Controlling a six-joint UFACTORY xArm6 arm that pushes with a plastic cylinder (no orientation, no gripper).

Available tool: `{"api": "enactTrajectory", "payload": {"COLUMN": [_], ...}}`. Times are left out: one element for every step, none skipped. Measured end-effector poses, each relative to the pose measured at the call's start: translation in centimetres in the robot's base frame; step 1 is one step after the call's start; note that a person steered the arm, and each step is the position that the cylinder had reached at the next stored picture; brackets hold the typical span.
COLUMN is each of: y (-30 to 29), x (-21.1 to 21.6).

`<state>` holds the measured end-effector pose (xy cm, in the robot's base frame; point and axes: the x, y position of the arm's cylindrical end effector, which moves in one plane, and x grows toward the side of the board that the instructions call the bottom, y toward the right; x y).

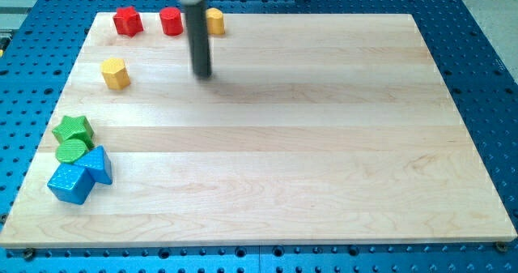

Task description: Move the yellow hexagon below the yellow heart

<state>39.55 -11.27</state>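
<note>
My tip (202, 74) rests on the tabletop (283, 143) — a bare rod, grasping nothing. The yellow hexagon (116, 74) lies well to its left; the yellow heart (214, 21) sits near the view's top, just right of the rod.

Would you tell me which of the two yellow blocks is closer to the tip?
The yellow block at the view's top edge, just right of my tip and partly behind the rod. The other yellow block sits alone, farther off to the view's left.
</note>
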Motion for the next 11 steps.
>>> {"api": "enactTrajectory", "payload": {"y": [-11.6,-15.9,-15.9,-8.7,0.2,-2.5,-13.2,-10.1,1.0,1.5,0.5], "x": [5.7,3.1,-0.8,-2.2,-4.3,-1.4,-2.0,-5.8,-5.8,-6.0,-7.7]}}
